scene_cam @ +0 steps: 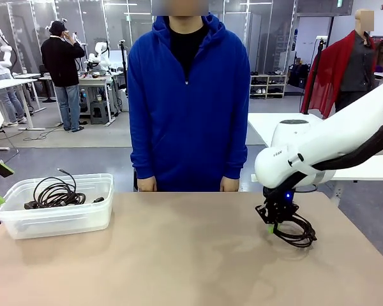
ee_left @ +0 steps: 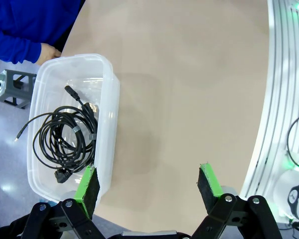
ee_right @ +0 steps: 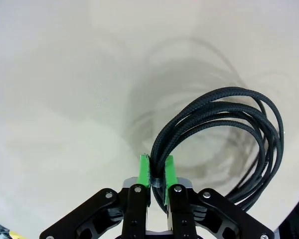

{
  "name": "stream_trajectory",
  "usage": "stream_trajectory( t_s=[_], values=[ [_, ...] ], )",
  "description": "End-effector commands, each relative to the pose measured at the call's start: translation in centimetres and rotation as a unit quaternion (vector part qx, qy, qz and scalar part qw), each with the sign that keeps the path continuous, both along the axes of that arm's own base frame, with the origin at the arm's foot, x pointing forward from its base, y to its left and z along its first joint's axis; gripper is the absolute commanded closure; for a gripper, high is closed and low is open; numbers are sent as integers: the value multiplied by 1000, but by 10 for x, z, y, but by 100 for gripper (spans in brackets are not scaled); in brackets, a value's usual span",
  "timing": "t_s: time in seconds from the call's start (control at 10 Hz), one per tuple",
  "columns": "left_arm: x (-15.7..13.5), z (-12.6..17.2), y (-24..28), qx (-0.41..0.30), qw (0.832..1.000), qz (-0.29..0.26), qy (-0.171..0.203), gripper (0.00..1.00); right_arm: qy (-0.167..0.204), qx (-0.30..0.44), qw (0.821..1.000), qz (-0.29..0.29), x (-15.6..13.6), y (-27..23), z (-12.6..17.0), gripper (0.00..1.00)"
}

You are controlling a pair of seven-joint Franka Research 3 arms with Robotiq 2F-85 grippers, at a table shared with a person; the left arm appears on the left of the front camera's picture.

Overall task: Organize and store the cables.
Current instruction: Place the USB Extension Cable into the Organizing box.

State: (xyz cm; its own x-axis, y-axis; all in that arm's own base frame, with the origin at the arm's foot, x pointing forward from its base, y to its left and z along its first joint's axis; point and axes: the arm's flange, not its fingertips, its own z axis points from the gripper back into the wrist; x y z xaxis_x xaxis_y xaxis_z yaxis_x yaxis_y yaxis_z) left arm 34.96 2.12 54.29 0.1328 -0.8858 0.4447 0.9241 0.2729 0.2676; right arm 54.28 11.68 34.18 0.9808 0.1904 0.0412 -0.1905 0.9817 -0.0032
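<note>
Cable coil (ee_right: 224,134), braided black loops, is pinched by the right gripper (ee_right: 157,174); left gripper (ee_left: 148,186) gapes wide.

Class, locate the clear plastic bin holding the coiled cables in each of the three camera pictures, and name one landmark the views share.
Front view: the clear plastic bin sits at the table's left end.
Left wrist view: the bin is at left, above the open left gripper.
Right wrist view: not in this picture.
Shared landmark: the beige tabletop.
</note>
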Motion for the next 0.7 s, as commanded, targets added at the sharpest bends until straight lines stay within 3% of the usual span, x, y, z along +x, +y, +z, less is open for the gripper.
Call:
stream_trajectory(
  t_s=[0.0,0.3,0.6],
  values=[
    [0,1,0,0,1000,0,-1,0,30,-10,999,14,-16,11,34,100],
    [0,1,0,0,1000,0,-1,0,25,-17,1000,5,-21,24,69,100],
    [0,1,0,0,1000,0,-1,0,41,-14,999,15,-19,48,77,100]
  ],
)
